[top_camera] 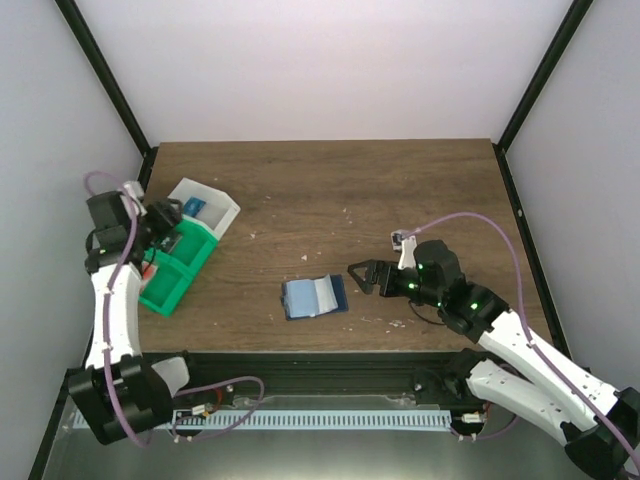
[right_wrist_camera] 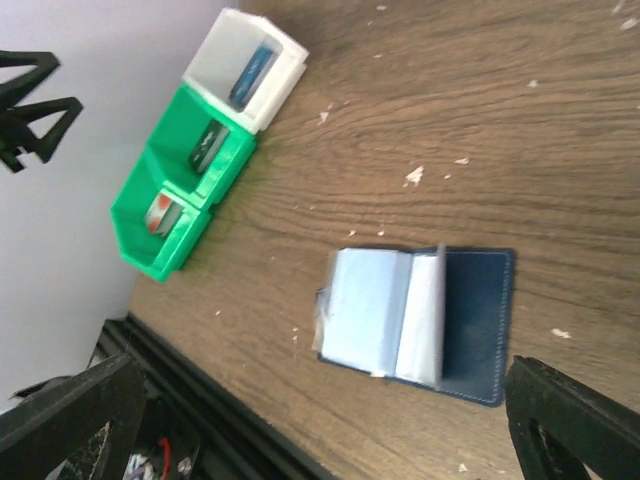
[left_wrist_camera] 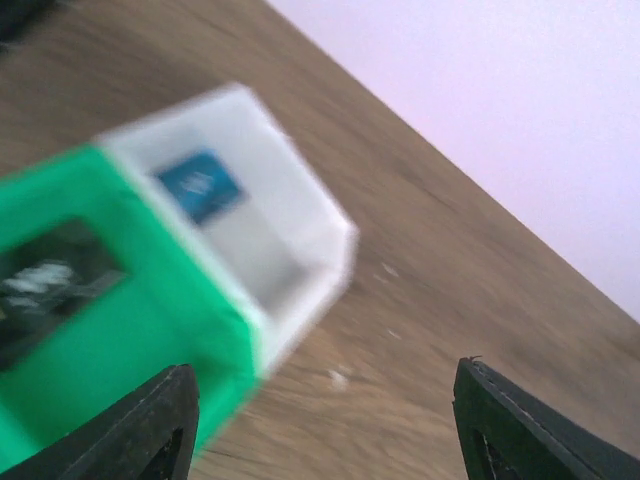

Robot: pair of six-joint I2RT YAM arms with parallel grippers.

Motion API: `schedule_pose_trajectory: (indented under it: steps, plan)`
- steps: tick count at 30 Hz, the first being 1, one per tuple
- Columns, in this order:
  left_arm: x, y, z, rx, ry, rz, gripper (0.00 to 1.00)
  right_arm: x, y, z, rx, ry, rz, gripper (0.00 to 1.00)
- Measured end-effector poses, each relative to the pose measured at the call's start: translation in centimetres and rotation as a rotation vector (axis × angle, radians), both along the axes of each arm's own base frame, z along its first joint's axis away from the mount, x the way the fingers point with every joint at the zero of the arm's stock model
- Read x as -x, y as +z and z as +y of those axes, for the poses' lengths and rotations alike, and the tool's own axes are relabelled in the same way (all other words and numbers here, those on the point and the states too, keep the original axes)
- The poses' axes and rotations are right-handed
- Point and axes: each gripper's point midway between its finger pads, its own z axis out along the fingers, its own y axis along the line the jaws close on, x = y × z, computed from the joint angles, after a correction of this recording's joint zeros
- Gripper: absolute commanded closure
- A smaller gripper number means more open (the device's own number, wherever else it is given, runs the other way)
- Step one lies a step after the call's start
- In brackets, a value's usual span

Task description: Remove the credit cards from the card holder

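The card holder (top_camera: 313, 297) lies open on the table, its light blue sleeves (right_wrist_camera: 365, 305) on one side and the dark blue panel (right_wrist_camera: 478, 320) on the other. My right gripper (top_camera: 362, 278) is open just right of it, with nothing between its fingers (right_wrist_camera: 70, 420). One of the credit cards (right_wrist_camera: 160, 212), pale with a red blotch, sits in the nearest green compartment. My left gripper (top_camera: 170, 224) hovers over the bins, open and empty (left_wrist_camera: 325, 430), in a blurred view.
A white bin (top_camera: 208, 205) holding a blue card (left_wrist_camera: 200, 185) stands at the left, joined to a green bin (top_camera: 178, 268) with a dark card (right_wrist_camera: 207, 145) in its middle compartment. The table's front edge (top_camera: 320, 350) runs just below the card holder.
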Motion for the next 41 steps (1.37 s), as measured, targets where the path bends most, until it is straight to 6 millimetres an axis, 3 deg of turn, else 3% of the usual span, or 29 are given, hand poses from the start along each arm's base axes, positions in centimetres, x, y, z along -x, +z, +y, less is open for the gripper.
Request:
schedule_pose_trajectory:
  steps: [2,4,9,17,21,25,35,41]
  plan:
    - [-0.1,1.1,-3.4,-0.004,-0.116,-0.039,0.18,-0.5,-0.2,-0.5,0.025,-0.033,-0.008,0.0]
    - [0.4,2.6,-6.8,0.001,-0.227,-0.096,0.01,-0.9,0.0,-1.1,0.046,-0.07,-0.018,0.0]
    - [2.0,4.8,-11.7,0.012,-0.403,-0.207,0.0,-2.0,1.6,-2.3,0.06,-0.161,-0.059,0.0]
    - [6.9,2.7,-23.5,0.115,-0.816,-0.231,0.0,-2.4,2.8,-3.4,0.028,-0.24,-0.079,0.0]
    - [10.1,0.9,-27.9,0.172,-0.966,-0.201,0.0,-2.6,2.8,-3.8,0.032,-0.264,-0.079,0.0]
    - [10.6,0.8,-28.2,0.184,-0.965,-0.205,0.0,-2.5,2.9,-4.2,0.035,-0.277,-0.085,0.0]
    - [11.2,7.0,-27.1,0.155,-0.921,-0.419,0.0,-2.2,4.0,-4.7,0.029,-0.278,-0.131,0.0]
    - [11.5,8.5,-26.8,0.154,-0.911,-0.469,0.0,-2.0,4.5,-4.9,0.015,-0.278,-0.144,0.0]
